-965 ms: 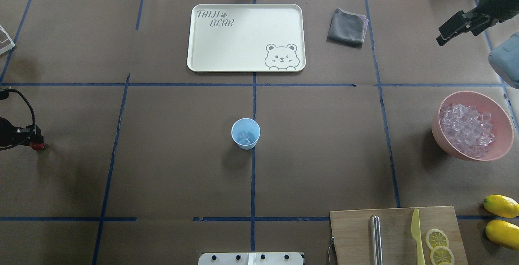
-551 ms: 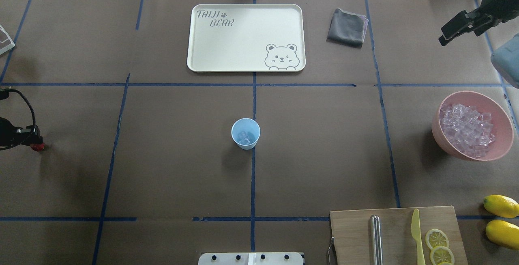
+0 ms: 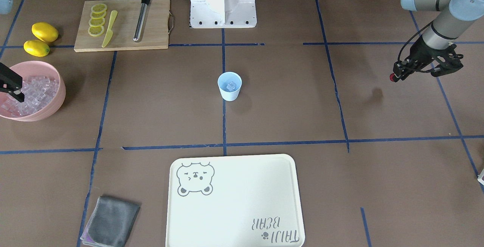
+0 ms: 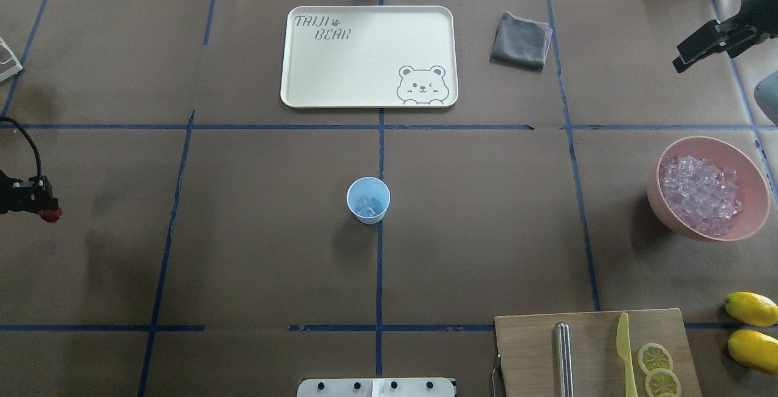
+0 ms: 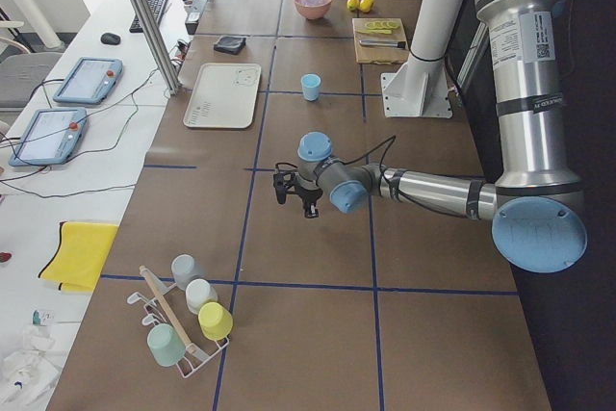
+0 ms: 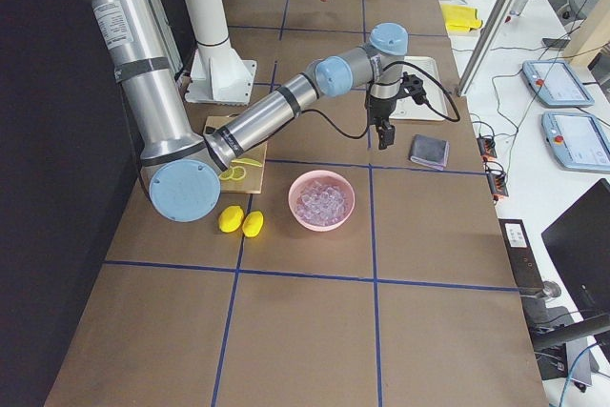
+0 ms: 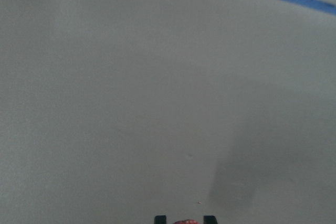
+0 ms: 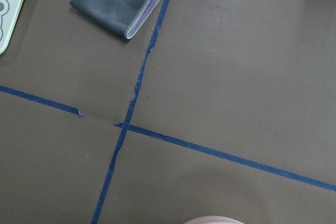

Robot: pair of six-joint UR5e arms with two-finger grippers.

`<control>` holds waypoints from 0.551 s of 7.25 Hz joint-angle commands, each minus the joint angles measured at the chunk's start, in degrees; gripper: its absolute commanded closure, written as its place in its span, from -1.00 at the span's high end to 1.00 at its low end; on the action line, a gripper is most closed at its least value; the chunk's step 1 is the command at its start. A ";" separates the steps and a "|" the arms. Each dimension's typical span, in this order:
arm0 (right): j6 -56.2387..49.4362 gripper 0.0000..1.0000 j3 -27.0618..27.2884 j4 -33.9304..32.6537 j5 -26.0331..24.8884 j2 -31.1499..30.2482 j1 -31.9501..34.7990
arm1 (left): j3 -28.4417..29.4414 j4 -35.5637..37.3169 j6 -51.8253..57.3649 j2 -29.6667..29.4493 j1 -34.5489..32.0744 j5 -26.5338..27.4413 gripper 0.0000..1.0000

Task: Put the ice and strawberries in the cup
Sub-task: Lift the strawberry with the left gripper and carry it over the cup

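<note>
One strawberry (image 4: 51,215) pinched in left end effector (image 3: 395,75) over brown paper (image 4: 273,202) — right end effector (image 4: 682,60) unclear.

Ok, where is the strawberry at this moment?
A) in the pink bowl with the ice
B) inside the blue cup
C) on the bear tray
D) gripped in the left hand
D: the strawberry shows as a red spot at the tip of the left hand, far out to the side of the cup, which holds only ice.
</note>
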 commanded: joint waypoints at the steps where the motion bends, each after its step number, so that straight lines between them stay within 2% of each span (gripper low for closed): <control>1: -6.84 0.99 -1.39 0.17 0.01 -3.16 3.86 | -11.25 19.57 0.24 -5.60 -1.32 -0.64 -1.00; 3: -18.25 0.99 -8.30 0.35 3.77 -5.28 10.35 | -13.14 35.78 -0.73 -19.64 -0.98 -0.28 -1.00; 4: -24.48 0.99 -12.52 0.61 5.88 -5.98 13.17 | -12.88 39.07 -5.60 -25.19 0.68 -0.28 -1.00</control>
